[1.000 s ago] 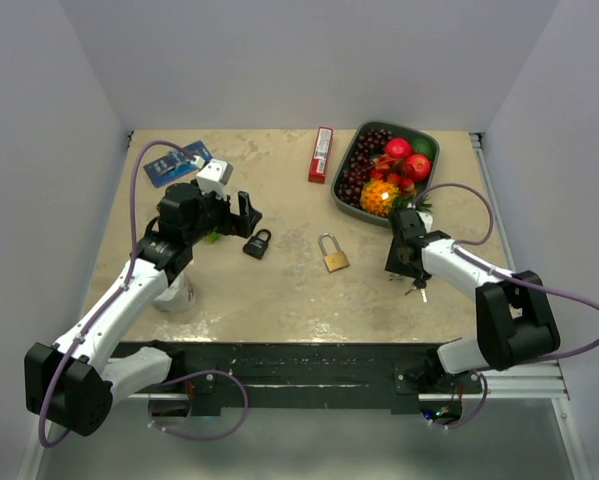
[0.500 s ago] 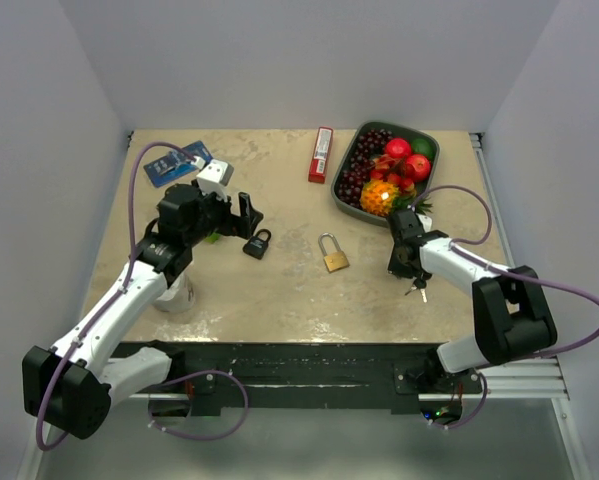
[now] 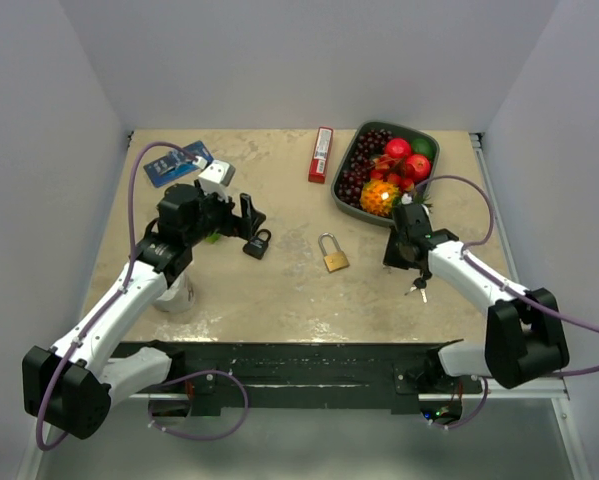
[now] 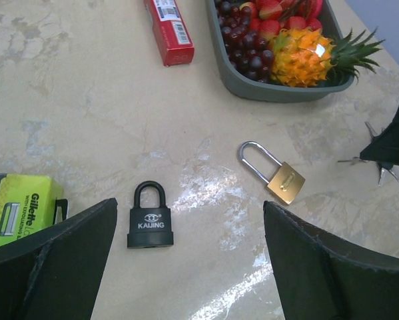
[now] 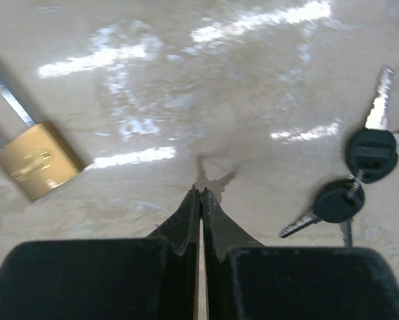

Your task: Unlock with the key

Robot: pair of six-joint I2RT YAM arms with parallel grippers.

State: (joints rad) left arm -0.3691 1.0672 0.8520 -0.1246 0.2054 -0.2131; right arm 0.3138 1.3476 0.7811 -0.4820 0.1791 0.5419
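Nearest the arm bases, a bunch of black-headed metal keys (image 5: pixel 356 175) lies flat on the beige stone-look table (image 3: pixel 279 300), held by nothing. Just beside it, the right gripper (image 5: pixel 200 195) points down at bare tabletop with its jaws pressed together on a small key. To its left lies a brass padlock with a silver shackle (image 3: pixel 332 255). Further left, a black padlock (image 4: pixel 150 217) lies below the left gripper (image 4: pixel 189 207), whose jaws are spread wide, holding nothing. At the far side are a grey tray (image 4: pixel 252 83) of fruit and a flat red box (image 3: pixel 321 154).
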